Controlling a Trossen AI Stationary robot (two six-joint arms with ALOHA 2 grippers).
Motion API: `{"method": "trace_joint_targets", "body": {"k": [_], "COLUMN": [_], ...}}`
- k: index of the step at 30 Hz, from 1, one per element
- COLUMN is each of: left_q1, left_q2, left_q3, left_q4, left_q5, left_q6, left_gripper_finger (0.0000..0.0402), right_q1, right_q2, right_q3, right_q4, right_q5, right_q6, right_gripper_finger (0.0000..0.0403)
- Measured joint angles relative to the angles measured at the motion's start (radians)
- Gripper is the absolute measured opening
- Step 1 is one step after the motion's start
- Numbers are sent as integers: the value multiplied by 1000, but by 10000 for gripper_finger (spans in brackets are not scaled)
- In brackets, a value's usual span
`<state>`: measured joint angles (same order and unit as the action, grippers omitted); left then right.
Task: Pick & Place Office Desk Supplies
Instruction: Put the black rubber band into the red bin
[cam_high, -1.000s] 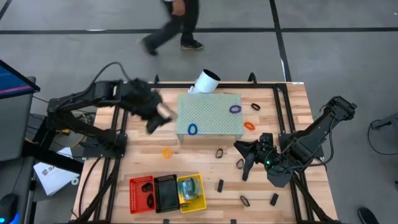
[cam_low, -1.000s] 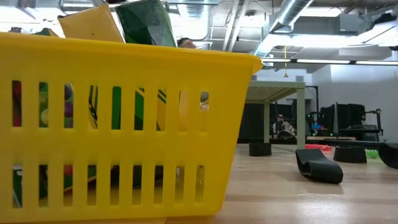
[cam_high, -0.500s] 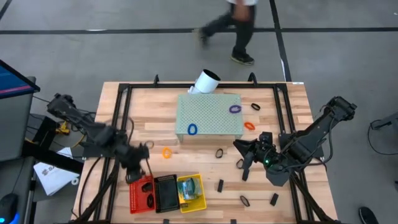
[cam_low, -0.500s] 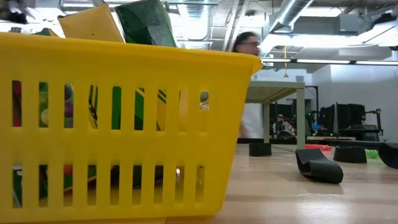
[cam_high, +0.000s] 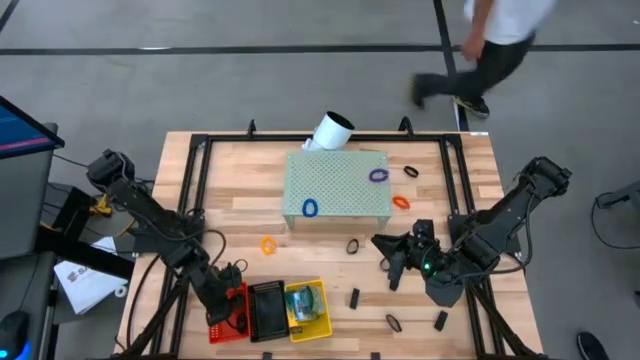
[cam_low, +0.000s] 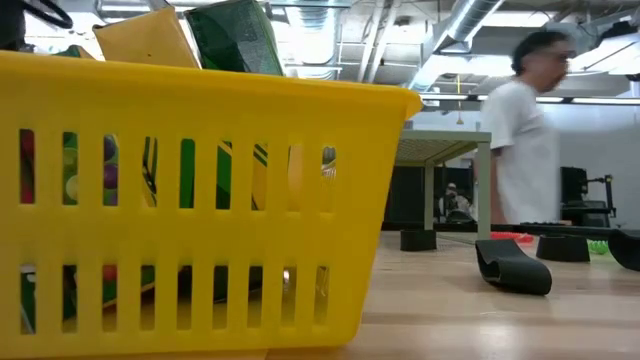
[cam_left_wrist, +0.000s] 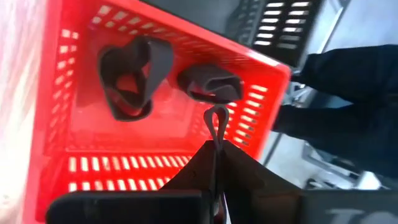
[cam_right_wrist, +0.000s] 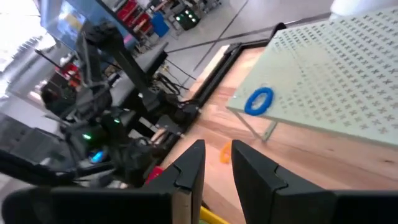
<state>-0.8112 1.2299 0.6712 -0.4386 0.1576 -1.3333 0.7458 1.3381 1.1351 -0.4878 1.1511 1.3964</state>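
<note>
Grey concrete floor (cam_high: 150, 90) w/ dark lines; person (cam_high: 495, 45) walks past. Exposed ceiling ducts (cam_low: 470, 30), strip lights, a table (cam_low: 445, 150) behind.

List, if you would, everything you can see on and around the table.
table: one, pale wood
perforated block: one, pale green, far middle of the table
white tube: one, behind the block
red basket, black basket, yellow basket: one each, side by side at the near edge
blue loop, purple loop: one each, on the block
orange loops: two, flanking the block's near corners
black bands: two, in the red basket
black pieces: about six, right half of the table
person: one, white top, beyond the table
left gripper: shut on a thin dark loop, over the red basket
right gripper: open, over the table's right side
</note>
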Motion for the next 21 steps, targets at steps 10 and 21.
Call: {"method": "trace_joint_targets", "body": {"k": [10, 21], "left_q1": [5, 5], "left_q2": [5, -13], "left_q3": [0, 1], "left_q4": [23, 127], "left_q5": [-19, -33], "left_q6": [12, 123], "left_gripper_finger": [144, 254], "right_q1": [13, 13], "right_q2": [5, 5], "right_q3": [-2, -2], "right_q4": [2, -3], "right_q5": [-8, -25], "right_q6": [2, 11], "right_gripper_finger": [77, 77]}}
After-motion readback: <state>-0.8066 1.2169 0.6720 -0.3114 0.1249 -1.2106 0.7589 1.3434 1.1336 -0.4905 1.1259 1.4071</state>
